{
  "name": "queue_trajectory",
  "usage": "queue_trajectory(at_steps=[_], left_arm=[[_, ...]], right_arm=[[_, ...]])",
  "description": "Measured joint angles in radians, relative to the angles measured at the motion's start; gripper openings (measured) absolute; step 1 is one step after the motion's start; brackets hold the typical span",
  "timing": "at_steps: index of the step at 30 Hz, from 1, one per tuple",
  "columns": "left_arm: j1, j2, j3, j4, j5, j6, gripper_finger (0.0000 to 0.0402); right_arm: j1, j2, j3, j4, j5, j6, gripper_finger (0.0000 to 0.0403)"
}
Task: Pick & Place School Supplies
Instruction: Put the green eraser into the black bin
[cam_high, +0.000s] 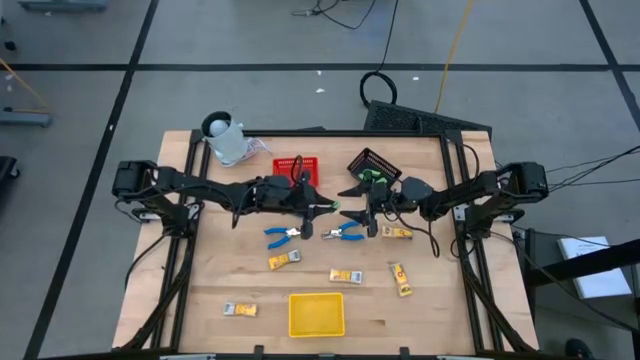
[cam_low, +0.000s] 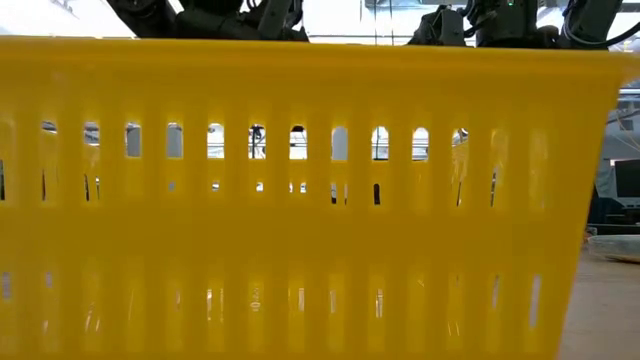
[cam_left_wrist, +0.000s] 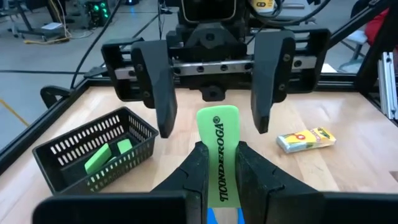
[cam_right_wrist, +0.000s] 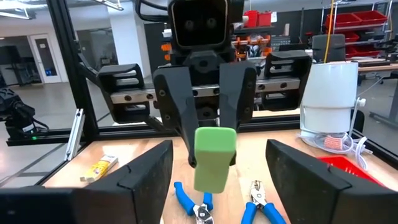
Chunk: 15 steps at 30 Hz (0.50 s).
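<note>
Pinching a smooth, flat green eraser (cam_left_wrist: 219, 152) above the pale wooden surface (cam_high: 430, 310), the left pincer (cam_left_wrist: 219, 163) is clamped tight on it. Facing it, the right pincer (cam_right_wrist: 217, 186) stands wide apart, holding nothing. Beyond sit a black mesh basket (cam_left_wrist: 93, 155) with what look like two green erasers, and blue-handled pliers (cam_right_wrist: 193, 202).

green block (cam_left_wrist: 220, 157): looking like matt rubbery stuff between the left jaws
table (cam_left_wrist: 348, 168): showing pale smooth wood
black basket (cam_left_wrist: 93, 152): looking like plastic mesh
</note>
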Motion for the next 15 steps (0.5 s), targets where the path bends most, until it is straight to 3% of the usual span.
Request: queue_trajectory(at_steps=[15], left_arm=[[0.0, 0.0, 0.0, 0.01, 0.012, -0.002, 0.005]], right_arm=[[0.0, 0.0, 0.0, 0.005, 0.003, -0.008, 0.019]])
